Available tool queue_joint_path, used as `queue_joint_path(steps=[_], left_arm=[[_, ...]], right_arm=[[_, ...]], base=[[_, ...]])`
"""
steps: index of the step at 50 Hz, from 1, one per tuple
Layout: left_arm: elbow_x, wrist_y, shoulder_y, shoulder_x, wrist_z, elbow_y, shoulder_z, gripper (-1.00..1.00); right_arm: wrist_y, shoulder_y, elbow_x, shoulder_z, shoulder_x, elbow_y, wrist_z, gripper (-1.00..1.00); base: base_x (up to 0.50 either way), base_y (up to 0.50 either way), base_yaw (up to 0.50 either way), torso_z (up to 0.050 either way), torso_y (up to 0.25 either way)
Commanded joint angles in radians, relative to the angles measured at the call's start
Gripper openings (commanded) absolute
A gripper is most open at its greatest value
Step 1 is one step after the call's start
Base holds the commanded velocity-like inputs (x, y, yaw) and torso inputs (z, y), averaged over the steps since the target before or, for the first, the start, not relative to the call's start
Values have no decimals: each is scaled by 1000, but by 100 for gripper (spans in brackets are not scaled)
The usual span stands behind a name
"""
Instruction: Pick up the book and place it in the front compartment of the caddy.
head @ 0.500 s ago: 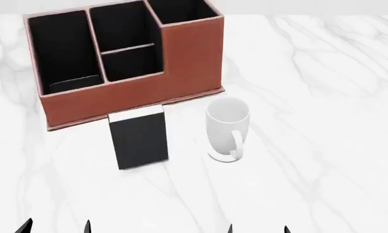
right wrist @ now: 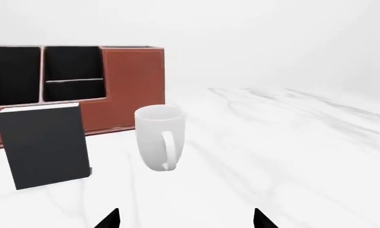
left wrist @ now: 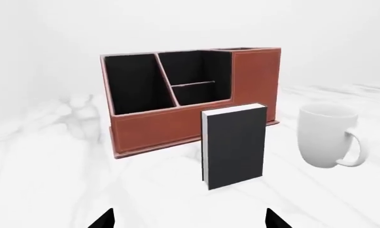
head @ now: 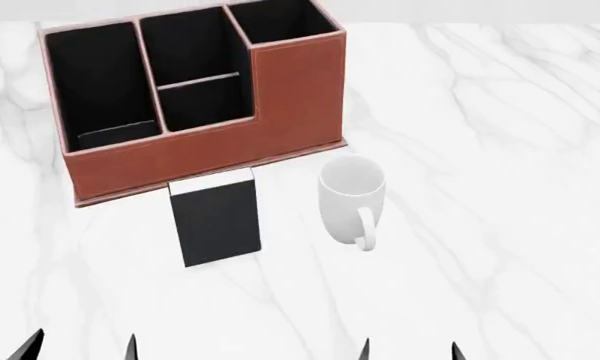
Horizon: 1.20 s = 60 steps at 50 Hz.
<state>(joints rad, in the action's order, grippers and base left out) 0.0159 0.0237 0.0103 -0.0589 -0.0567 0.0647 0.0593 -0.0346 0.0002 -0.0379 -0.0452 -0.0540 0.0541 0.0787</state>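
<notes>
I see the book (head: 218, 223) standing upright just near of the caddy (head: 195, 154), white mug (head: 352, 196) to its right. Left wrist view shows its page edge; head view does too. Left gripper (left wrist: 188, 219) and right gripper (right wrist: 186, 218) both spread wide, holding nothing.

We note white mug (head: 352, 196) upright, centre of head view frame, handle facing lower edge. We note white marble table (head: 500, 150), grey veining, filling frame. Pale blank background above in wrist views.
</notes>
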Motion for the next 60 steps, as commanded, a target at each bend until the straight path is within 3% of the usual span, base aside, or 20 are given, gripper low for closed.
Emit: queue_joint_path(steps=[1, 11, 21, 32, 60], left_arm=[[8, 29, 24, -29, -13, 144, 29, 100], [21, 174, 75, -62, -28, 459, 25, 100], [31, 154, 125, -81, -53, 569, 5, 100], [60, 208, 136, -99, -76, 701, -26, 100], [71, 224, 148, -125, -99, 759, 5, 100]], right_arm=[[-84, -18, -19, -1, -29, 190, 42, 100], [-240, -23, -38, 5, -61, 511, 66, 100], [-366, -8, -82, 59, -88, 720, 100, 100], [-409, -3, -105, 84, -103, 792, 122, 100], [-441, -79, -94, 64, -125, 850, 174, 100]], base=[[0, 0, 0, 0, 0], [0, 0, 0, 0, 0], [0, 0, 0, 0, 0], [0, 0, 0, 0, 0], [0, 0, 0, 0, 0]])
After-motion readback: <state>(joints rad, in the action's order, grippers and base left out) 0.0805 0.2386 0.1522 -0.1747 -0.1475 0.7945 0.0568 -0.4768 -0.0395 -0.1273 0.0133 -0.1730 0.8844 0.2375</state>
